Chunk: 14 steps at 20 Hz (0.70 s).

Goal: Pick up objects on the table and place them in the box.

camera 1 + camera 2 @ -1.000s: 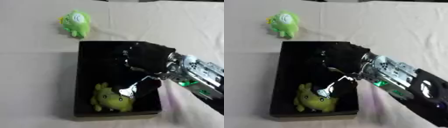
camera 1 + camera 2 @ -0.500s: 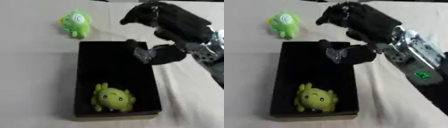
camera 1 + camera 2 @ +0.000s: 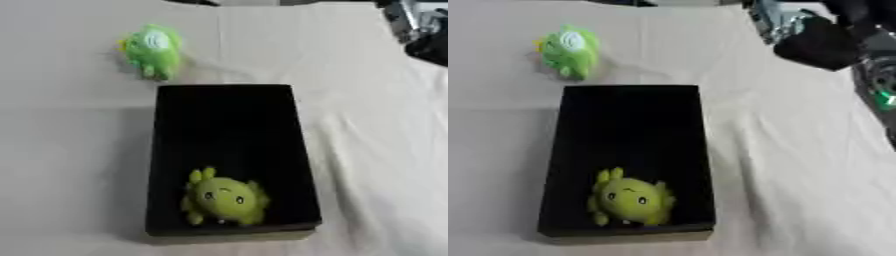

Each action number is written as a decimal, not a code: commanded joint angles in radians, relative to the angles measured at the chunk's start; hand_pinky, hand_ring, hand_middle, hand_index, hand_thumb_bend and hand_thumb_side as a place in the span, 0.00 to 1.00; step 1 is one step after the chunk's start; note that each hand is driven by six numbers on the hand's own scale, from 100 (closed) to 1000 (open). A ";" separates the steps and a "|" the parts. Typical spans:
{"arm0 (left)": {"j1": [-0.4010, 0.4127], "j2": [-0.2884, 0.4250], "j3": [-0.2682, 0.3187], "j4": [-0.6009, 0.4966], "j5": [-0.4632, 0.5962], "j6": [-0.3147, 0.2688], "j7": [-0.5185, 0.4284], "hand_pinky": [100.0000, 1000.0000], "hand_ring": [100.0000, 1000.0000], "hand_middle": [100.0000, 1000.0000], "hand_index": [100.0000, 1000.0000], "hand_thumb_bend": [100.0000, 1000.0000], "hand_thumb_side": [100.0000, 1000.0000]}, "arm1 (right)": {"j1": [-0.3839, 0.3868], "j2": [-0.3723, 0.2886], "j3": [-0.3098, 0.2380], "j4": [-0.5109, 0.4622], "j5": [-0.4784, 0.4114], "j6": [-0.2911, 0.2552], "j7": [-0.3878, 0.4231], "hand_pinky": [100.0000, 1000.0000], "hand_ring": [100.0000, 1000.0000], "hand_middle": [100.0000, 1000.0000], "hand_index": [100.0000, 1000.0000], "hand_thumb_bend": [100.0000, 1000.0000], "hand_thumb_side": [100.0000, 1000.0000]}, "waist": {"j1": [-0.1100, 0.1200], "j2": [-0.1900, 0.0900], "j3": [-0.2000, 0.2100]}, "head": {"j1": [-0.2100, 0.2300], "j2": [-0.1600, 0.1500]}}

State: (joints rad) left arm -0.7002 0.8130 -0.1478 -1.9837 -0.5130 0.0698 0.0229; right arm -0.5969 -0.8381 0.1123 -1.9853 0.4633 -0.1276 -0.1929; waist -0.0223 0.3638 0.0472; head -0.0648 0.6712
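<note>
A black open box (image 3: 229, 125) lies in the middle of the cloth-covered table. Inside it, near the front wall, a yellow-green plush toy (image 3: 225, 198) rests on the floor, touched by nothing. A brighter green plush toy (image 3: 151, 48) lies on the table beyond the box's far left corner. My right hand (image 3: 816, 42) hangs blurred at the upper right, high and well away from both toys; nothing shows in it. No left hand appears in either view.
The white cloth (image 3: 367, 150) is wrinkled to the right of the box. My right forearm (image 3: 877, 75), with a green light on it, runs down the right edge. Bare cloth lies left of and in front of the box.
My right hand, low over the yellow-green toy inside the box a second ago, let it go, rose and pulled back to the upper right. The toy stays in the box.
</note>
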 commanded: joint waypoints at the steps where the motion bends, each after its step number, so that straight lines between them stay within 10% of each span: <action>1: -0.060 0.044 -0.026 0.021 -0.097 -0.004 -0.150 0.83 0.85 0.81 0.88 0.27 0.93 | 0.009 -0.046 -0.067 -0.015 -0.022 0.005 -0.063 0.80 0.79 0.71 0.83 0.00 1.00 | 0.006 -0.028 -0.005 | 0.013 -0.004; 14: -0.240 -0.059 -0.177 0.305 -0.375 -0.209 -0.475 0.90 0.89 0.85 0.91 0.68 0.79 | 0.090 -0.045 -0.146 -0.015 -0.049 0.046 -0.200 0.80 0.78 0.70 0.82 0.00 1.00 | 0.021 -0.028 -0.030 | 0.012 -0.016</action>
State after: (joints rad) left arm -0.9184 0.7483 -0.3252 -1.6957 -0.8706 -0.1272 -0.4328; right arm -0.5002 -0.8521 -0.0155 -1.9854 0.4233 -0.0848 -0.3828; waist -0.0015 0.3581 0.0187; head -0.0550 0.6662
